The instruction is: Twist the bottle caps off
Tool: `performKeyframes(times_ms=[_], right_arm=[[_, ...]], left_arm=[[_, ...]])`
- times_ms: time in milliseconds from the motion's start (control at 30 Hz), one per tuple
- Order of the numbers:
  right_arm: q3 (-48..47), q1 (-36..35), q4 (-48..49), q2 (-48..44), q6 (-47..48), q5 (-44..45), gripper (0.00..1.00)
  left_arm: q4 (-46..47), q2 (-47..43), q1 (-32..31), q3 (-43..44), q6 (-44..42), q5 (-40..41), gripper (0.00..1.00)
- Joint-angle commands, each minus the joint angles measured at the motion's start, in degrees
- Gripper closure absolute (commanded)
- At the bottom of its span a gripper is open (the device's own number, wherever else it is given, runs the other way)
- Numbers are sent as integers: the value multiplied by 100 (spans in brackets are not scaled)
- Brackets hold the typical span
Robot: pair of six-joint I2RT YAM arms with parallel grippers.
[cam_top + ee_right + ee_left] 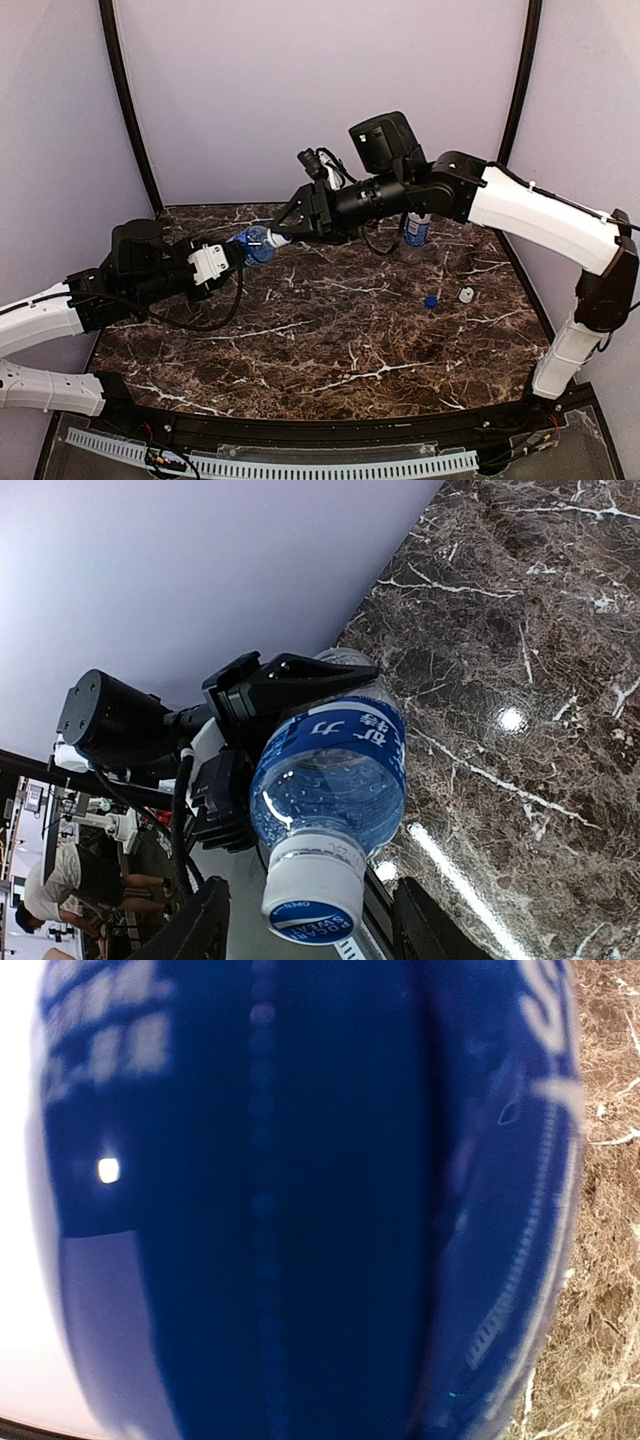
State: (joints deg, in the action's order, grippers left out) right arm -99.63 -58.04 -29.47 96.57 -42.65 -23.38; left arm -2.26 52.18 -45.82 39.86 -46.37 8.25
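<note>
My left gripper [243, 250] is shut on the blue-labelled bottle [255, 244] and holds it on its side above the table's left half. The bottle's white cap [279, 240] points right. In the right wrist view the bottle [335, 765] faces the camera with its cap [312, 885] on. My right gripper [292, 228] is open. Its fingers [200, 930] stand either side of the cap with gaps. The left wrist view shows mostly the blue label [300, 1210]. A second bottle [417, 230] stands behind my right arm. The plain bottle is hidden.
A loose blue cap [430, 301] and a loose white cap [466, 295] lie on the dark marble table [330, 350] at the right. Pale walls with black posts close the back and sides.
</note>
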Motion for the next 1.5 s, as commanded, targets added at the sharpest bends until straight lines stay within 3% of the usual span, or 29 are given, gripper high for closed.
performKeyframes(times_ms=[0, 167, 300, 467, 500, 600, 733, 1033, 1267, 1467], right_arm=[[1, -45, -75, 110, 6, -80, 49], [-69, -49, -75, 148, 69, 34, 66], [-145, -48, -90, 197, 119, 15, 73], [-177, -49, -118, 241, 369, -44, 100], [-187, -56, -108, 218, 545, -40, 100], [-250, -261, -111, 104, 1712, 298, 100], [-191, -1056, -192, -123, 4485, 1150, 100], [1134, -2368, 74, -728, 9315, 2580, 100], [1466, -2797, 529, -757, 11376, 4189, 100], [2035, -2942, 1415, -1181, 12660, 4815, 100]], left_arm=[[147, -24, -4, -49, -56, 56, 74], [143, -27, -6, -39, -58, 41, 74], [151, -24, -5, -39, -64, 12, 74], [155, -27, -6, -22, -48, -18, 74], [116, -40, -6, -18, -39, -30, 74], [-90, -68, -6, 25, 16, -286, 74], [-1041, -92, -1, 195, 88, -1238, 75], [-2843, -89, -7, 512, -278, -3121, 77], [-3488, -121, -6, 486, -543, -3431, 78], [-3579, -185, -6, 357, -745, -3255, 78]])
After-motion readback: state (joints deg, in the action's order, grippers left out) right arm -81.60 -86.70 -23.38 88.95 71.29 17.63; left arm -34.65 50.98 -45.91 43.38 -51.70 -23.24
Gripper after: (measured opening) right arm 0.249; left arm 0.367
